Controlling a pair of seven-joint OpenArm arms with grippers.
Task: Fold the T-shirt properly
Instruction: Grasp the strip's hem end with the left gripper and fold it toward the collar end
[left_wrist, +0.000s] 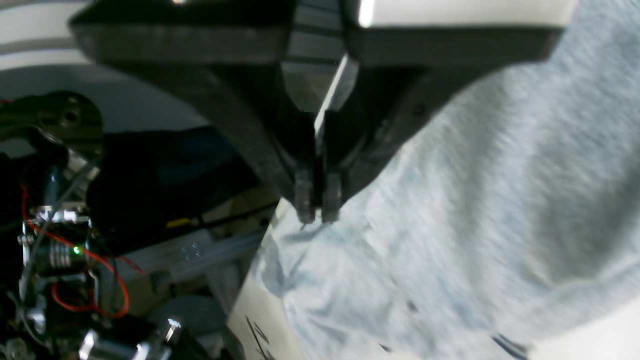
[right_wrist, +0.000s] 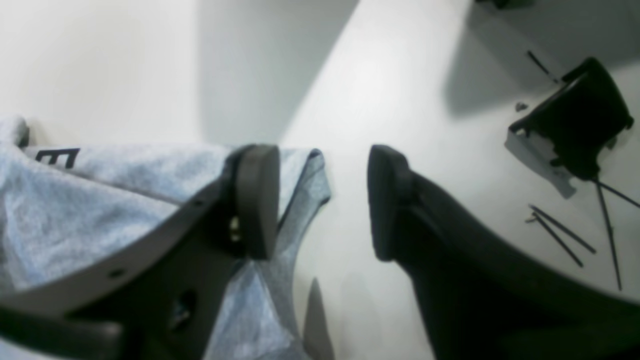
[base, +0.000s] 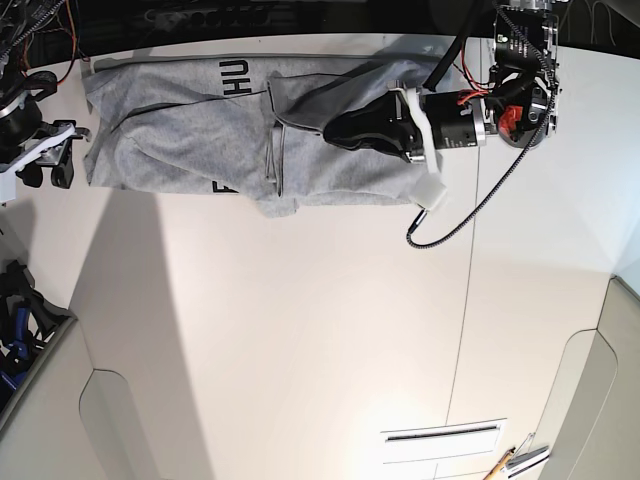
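While the T-shirt (base: 190, 135) lies along the far edge of the white table (base: 300, 330) as a long, narrow band, you're only partway into the fold: it looks doubled lengthwise, with black lettering showing at the top and bottom edges, but the cloth is rumpled through the middle, one flap sticks up near the center, and it has not yet been folded across into a compact stack. You've still got to smooth it, bring the ends in, and square the edges, as I judge it. Your left gripper (left_wrist: 317, 212) has its jaws pressed together right at the grey fabric; the wrist view shows the tips closed at a wrinkle of the cloth, though it's too blurred to say for sure that a pinch of fabric sits between them. In the base view that arm lies over the shirt's right end. Your right gripper (right_wrist: 320, 200) stands with jaws about half open and nothing between them, hovering just beside the shirt's edge, one pad (right_wrist: 257, 200) over the cloth, the other over bare table.
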